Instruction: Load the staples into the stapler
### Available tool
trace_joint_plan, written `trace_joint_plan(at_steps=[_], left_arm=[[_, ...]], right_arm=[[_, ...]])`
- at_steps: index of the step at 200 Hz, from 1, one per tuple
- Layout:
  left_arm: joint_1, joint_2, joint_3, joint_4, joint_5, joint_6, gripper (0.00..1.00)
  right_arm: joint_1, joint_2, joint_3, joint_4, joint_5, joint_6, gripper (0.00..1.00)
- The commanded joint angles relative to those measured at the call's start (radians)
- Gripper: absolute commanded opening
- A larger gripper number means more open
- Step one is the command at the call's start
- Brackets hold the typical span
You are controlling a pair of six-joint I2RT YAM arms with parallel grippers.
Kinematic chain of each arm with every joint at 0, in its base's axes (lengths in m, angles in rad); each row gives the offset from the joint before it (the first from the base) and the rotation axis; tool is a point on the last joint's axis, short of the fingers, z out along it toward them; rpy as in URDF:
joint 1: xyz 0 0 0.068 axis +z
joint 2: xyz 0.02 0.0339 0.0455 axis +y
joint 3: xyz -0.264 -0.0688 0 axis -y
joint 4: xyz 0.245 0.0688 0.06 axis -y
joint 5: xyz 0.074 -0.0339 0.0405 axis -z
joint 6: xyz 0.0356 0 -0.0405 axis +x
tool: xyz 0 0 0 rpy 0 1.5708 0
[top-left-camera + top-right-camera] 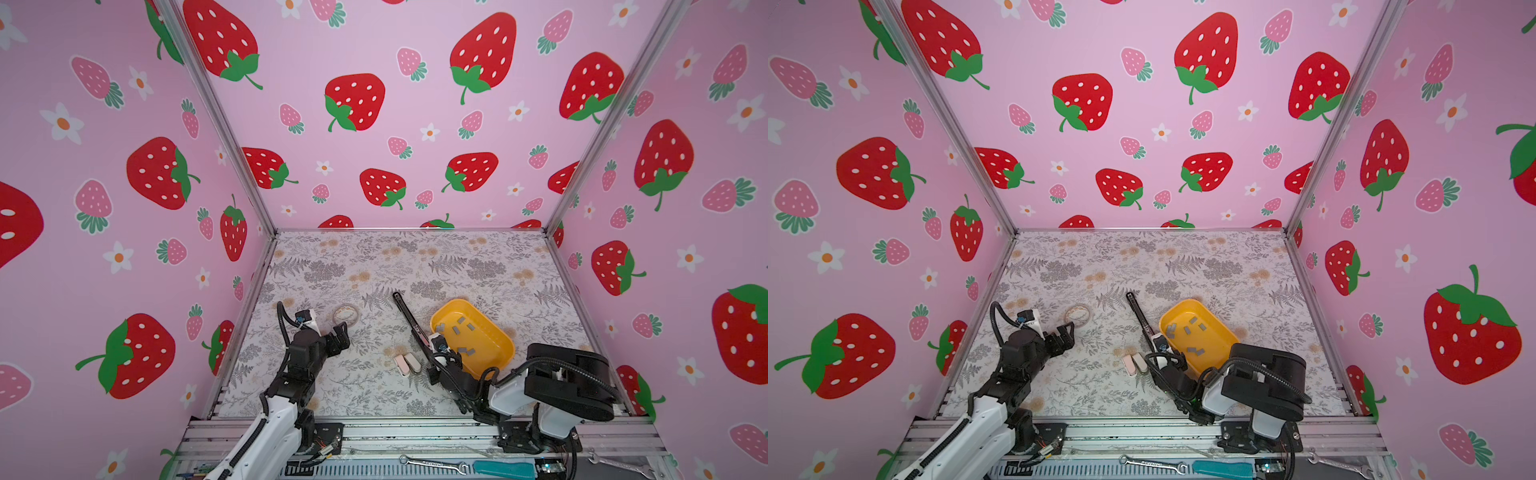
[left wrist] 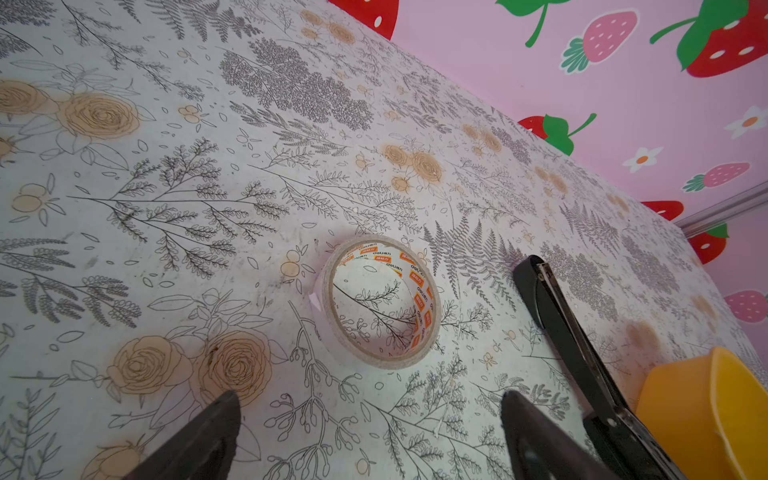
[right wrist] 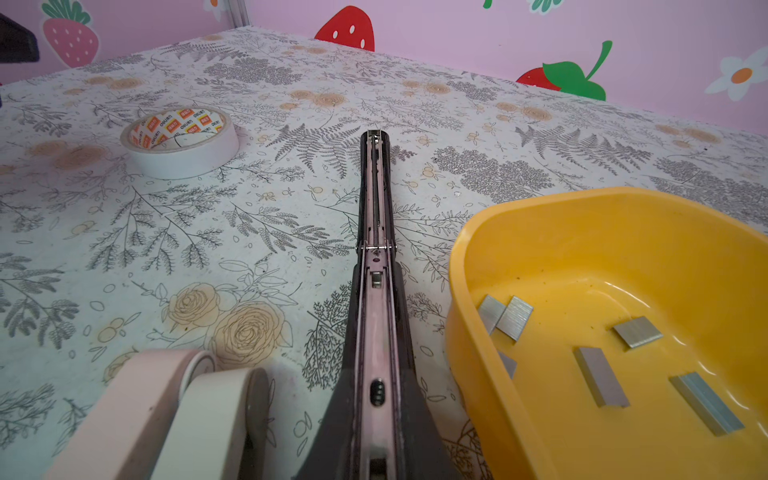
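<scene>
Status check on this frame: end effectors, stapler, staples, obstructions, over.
Left end effector open, empty, near tape roll. Right end effector shut on opened stapler. Staples loose in yellow tray beside it. Nothing between tray and stapler.

Staples [image 3: 514, 318]: brushed metal. Tray [image 3: 459, 291]: glossy plastic. Stapler [image 3: 376, 316]: matt black body, metal channel.

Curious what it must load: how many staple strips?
6 staples, all in the yellow tray: two touching at its wall, one half-hidden there, three spread apart. Others may be hidden.
</scene>
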Motion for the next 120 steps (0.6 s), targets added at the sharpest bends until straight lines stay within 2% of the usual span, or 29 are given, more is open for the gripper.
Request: trace_joint_plan(at_steps=[1, 90, 120], left_arm=[[-0.011, 0.002, 0.019, 0.029, -0.022, 0.016, 0.99], [-0.022, 0.017, 0.027, 0.031, -0.032, 0.022, 0.99], [-0.022, 0.027, 0.046, 0.023, -0.035, 0.030, 0.99]], right_arm=[[0.006, 0.005, -0.007, 0.103, 0.011, 0.033, 0.06], [0.008, -0.220, -0.053, 0.014, -0.013, 0.013, 0.34], [0.008, -0.340, -0.071, -0.028, -0.026, -0.014, 0.35]])
